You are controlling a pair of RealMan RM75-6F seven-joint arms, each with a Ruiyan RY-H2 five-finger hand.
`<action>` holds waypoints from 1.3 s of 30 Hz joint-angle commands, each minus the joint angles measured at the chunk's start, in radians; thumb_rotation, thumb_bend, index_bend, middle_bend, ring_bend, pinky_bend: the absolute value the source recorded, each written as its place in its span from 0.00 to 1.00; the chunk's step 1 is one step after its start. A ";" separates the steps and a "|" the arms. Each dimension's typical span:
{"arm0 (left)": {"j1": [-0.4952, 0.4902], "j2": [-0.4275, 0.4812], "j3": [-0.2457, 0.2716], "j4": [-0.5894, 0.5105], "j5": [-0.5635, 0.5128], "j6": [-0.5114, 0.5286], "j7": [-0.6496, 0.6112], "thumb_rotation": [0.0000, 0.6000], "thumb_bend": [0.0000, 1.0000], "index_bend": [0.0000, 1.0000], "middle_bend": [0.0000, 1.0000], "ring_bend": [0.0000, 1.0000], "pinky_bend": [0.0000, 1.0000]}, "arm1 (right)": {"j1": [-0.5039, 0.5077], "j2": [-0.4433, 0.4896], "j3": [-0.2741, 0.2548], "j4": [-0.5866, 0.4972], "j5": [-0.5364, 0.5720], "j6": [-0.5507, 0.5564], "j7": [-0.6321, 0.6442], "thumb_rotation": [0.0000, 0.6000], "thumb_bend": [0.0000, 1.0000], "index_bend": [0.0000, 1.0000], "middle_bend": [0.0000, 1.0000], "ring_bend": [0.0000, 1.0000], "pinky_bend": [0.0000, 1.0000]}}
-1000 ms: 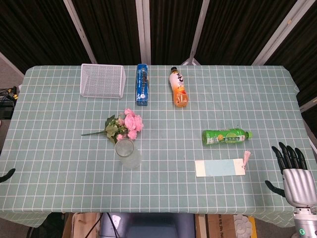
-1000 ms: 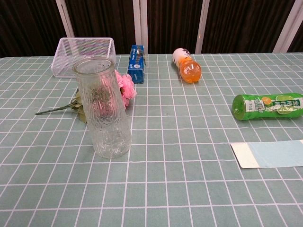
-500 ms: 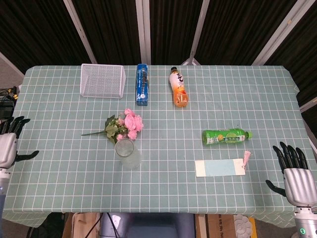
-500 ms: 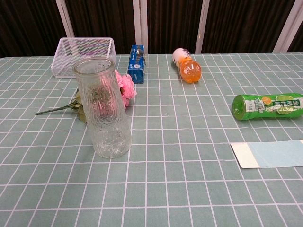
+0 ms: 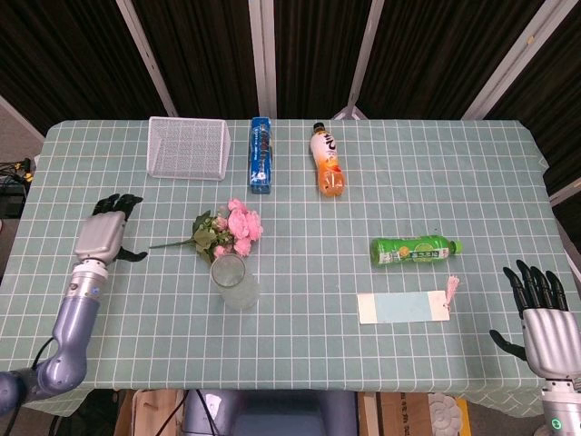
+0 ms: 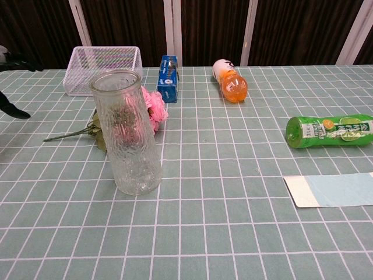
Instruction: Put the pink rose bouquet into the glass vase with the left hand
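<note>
Seen from above, the robot's left hand (image 5: 102, 236) is now reaching in over the left side of the bench (image 5: 381, 182), where half a second ago it was only hovering at the bench's left edge and a second ago barely showed at all. Its fingers (image 5: 116, 202) are spread apart and holding nothing, with the thumb pointing right toward the stem end of the pink rose bouquet (image 5: 227, 230). The bouquet is lying flat on the bench, blooms to the right and thin stem trailing left, untouched and unmoved; the hand is near the stem tip but apart from it. The glass vase (image 5: 234, 281) is standing upright just on the near side of the blooms, empty. In the chest view only dark fingertips are showing at the far left edge. The right hand (image 5: 543, 324) is waiting at the near right corner, fingers spread and empty, much as before. This looks like the opening of the reach: the grasp on the stem has yet to happen, and lifting and lowering the stems into the vase remain.
</note>
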 commanded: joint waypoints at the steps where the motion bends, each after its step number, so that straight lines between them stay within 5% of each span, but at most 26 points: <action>1: -0.057 -0.075 0.004 0.047 -0.036 -0.004 0.034 1.00 0.15 0.15 0.08 0.00 0.02 | 0.001 -0.001 0.001 0.001 0.001 -0.002 0.000 1.00 0.15 0.10 0.04 0.00 0.00; 27: -0.237 -0.428 0.006 0.324 -0.067 0.033 0.117 1.00 0.15 0.15 0.09 0.00 0.02 | 0.009 -0.012 -0.002 0.016 -0.007 -0.013 -0.004 1.00 0.15 0.10 0.04 0.00 0.00; 39: -0.303 -0.524 0.017 0.430 -0.071 0.018 0.186 1.00 0.35 0.21 0.21 0.11 0.20 | 0.011 -0.011 -0.005 0.020 -0.010 -0.019 0.006 1.00 0.15 0.10 0.04 0.00 0.00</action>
